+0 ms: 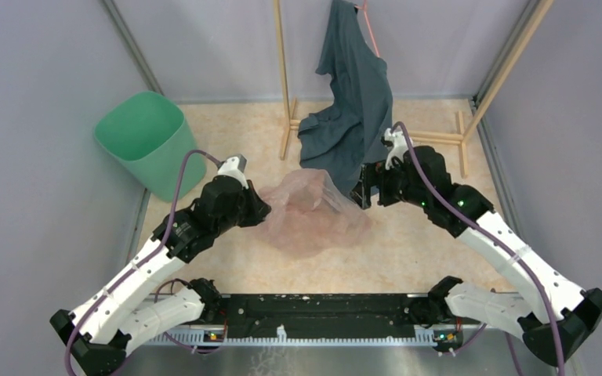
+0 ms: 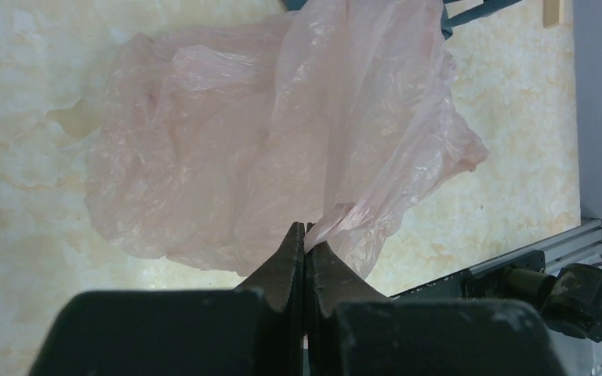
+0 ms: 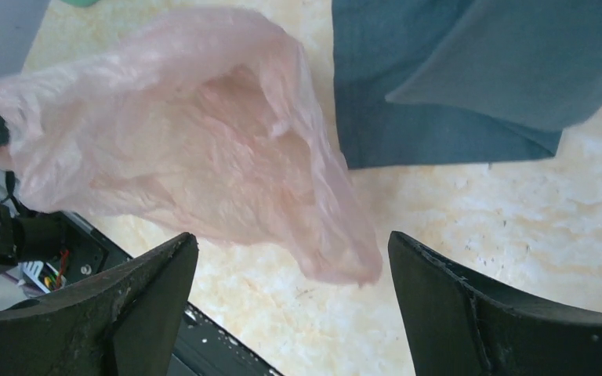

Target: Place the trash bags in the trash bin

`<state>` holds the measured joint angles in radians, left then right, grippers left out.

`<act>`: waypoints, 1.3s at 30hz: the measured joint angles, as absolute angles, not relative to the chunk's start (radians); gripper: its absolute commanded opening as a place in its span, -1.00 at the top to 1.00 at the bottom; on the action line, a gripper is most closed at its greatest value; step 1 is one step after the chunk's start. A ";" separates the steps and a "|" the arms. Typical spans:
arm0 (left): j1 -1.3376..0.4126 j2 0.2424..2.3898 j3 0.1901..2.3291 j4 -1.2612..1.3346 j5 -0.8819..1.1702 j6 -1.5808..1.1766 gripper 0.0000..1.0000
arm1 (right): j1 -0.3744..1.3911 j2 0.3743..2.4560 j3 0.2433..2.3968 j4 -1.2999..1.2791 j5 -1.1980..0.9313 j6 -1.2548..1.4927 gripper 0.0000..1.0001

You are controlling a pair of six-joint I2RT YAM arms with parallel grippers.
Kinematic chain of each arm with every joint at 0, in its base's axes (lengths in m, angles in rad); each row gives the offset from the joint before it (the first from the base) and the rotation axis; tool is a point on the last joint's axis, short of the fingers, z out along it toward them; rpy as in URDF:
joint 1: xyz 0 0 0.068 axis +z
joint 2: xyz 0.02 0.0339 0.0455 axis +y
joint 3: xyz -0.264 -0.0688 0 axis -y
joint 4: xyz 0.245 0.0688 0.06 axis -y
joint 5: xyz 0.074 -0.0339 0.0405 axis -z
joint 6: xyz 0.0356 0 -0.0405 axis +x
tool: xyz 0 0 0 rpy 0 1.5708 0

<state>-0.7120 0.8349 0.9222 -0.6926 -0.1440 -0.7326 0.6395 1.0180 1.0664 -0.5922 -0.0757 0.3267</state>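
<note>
A pale pink, wrinkly trash bag (image 1: 313, 211) lies spread on the marbled floor between my two arms. My left gripper (image 2: 306, 229) is shut on a fold at the bag's (image 2: 266, 141) near edge. My right gripper (image 3: 291, 243) stands open above the bag's (image 3: 196, 149) other end, whose loose tip lies below its fingers without touching them. The mint-green trash bin (image 1: 143, 139) stands at the far left against the wall, open end up, apart from both grippers.
A dark teal-grey garment (image 1: 353, 102) hangs from a wooden rack (image 1: 286, 78) at the back, its hem reaching the floor beside my right gripper (image 1: 368, 186). Grey walls close in left and right. A black rail (image 1: 313, 313) runs along the near edge.
</note>
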 measured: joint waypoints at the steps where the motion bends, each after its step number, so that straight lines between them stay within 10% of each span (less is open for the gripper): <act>1: -0.712 0.835 0.922 -0.693 -0.147 -0.731 1.00 | 0.639 0.993 1.046 -0.596 -0.071 0.335 -0.82; 12: -0.712 0.836 0.931 -0.707 -0.179 -0.705 1.00 | 0.585 0.987 0.652 -0.430 -0.155 0.478 -0.68; 27: -0.712 0.822 0.931 -0.719 -0.181 -0.716 1.00 | 0.512 1.243 0.369 0.419 -0.243 0.636 -0.31; 34: -0.712 0.804 0.925 -0.728 -0.183 -0.738 1.00 | 0.512 1.336 0.293 0.713 -0.270 0.667 0.85; 39: -0.712 0.786 0.914 -0.754 -0.221 -0.785 1.00 | 0.545 1.248 0.295 0.676 -0.257 0.695 1.00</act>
